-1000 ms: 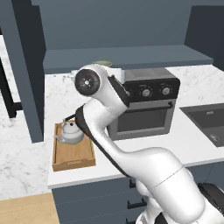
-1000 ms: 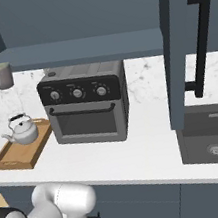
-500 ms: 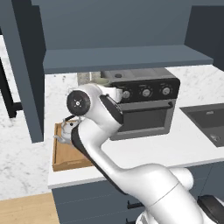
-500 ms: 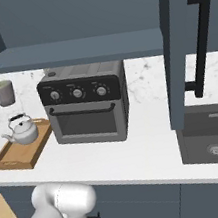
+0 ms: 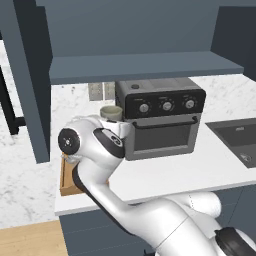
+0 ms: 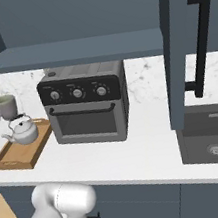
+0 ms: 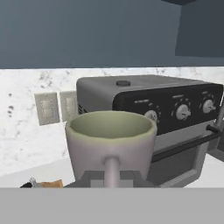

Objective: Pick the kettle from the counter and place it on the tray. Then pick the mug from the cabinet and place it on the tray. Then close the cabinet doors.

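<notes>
Two steps remained: the gripper (image 7: 111, 178) held the mug (image 7: 111, 142) clamped by its handle, above the tray (image 6: 18, 156) beside the kettle (image 6: 21, 131); lowering onto bare tray was required next

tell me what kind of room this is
A kitchen, rendered rather than real: a countertop oven on a white counter, a sink set into it, and a kettle on a wooden tray.
</notes>
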